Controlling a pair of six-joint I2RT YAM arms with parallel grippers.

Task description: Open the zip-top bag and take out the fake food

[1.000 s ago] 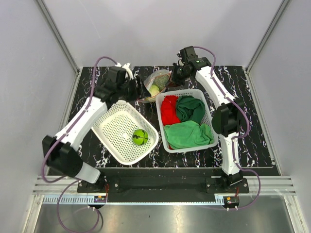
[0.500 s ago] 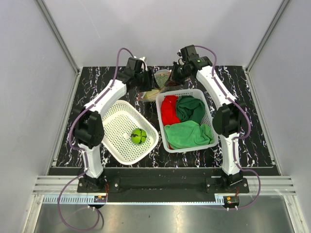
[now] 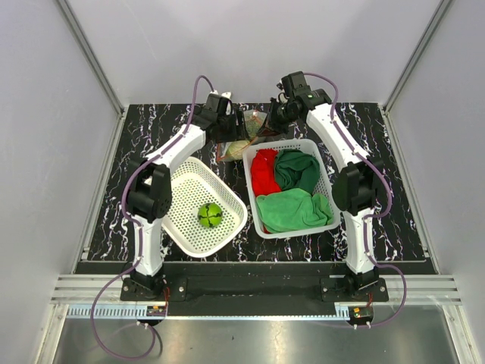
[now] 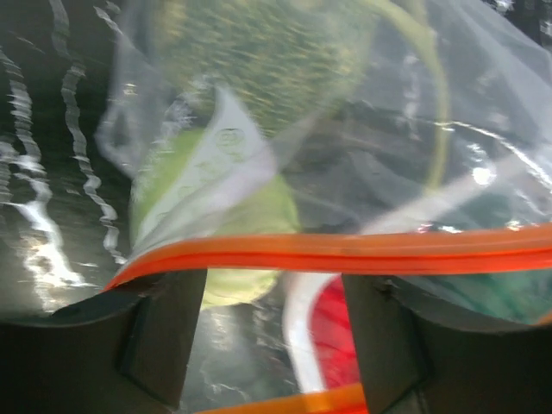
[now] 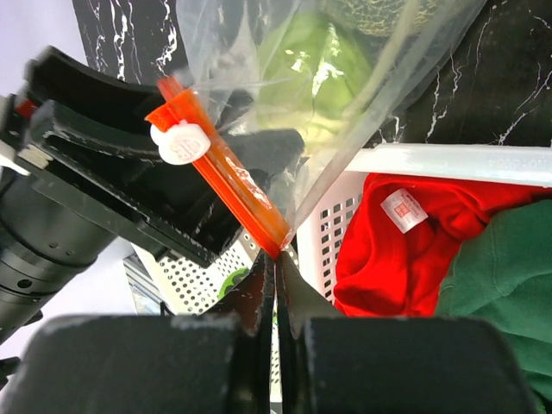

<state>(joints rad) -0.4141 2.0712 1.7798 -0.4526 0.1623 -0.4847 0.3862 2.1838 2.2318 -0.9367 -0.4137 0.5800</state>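
The zip-top bag (image 3: 246,130) hangs at the back of the table between both grippers. My right gripper (image 5: 276,259) is shut on the corner of its orange zip strip (image 5: 228,185), below the white slider (image 5: 183,142). My left gripper (image 4: 274,336) is open, its fingers (image 4: 164,336) between the two parted zip strips (image 4: 345,254). A pale yellow-green cabbage ball (image 4: 216,216) and a grey-green netted melon (image 4: 267,52) sit inside the bag. A bright green ball (image 3: 210,214) lies in the left basket.
A white perforated basket (image 3: 182,186) stands at the left. Another basket (image 3: 330,182) at the right holds red and green cloths (image 3: 292,205). Its rim (image 5: 448,159) is just below the bag. The table top is black marble pattern (image 3: 394,174).
My left arm has reached farther back and right, bringing its gripper to the bag's mouth. The green ball has rolled slightly left in the basket. The right gripper has stayed put.
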